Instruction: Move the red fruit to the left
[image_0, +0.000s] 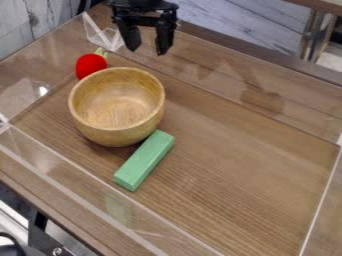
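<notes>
The red fruit (90, 66) is a small bright red rounded toy lying on the wooden table, just beyond the upper left rim of the wooden bowl (118, 105). My gripper (147, 42) hangs above the table to the right of the fruit, behind the bowl, pointing down. Its two dark fingers stand apart with nothing between them, and it does not touch the fruit.
A green rectangular block (144, 159) lies in front of the bowl, angled toward the near edge. Clear plastic walls (40, 165) ring the table surface. A metal leg (314, 40) stands at the back right.
</notes>
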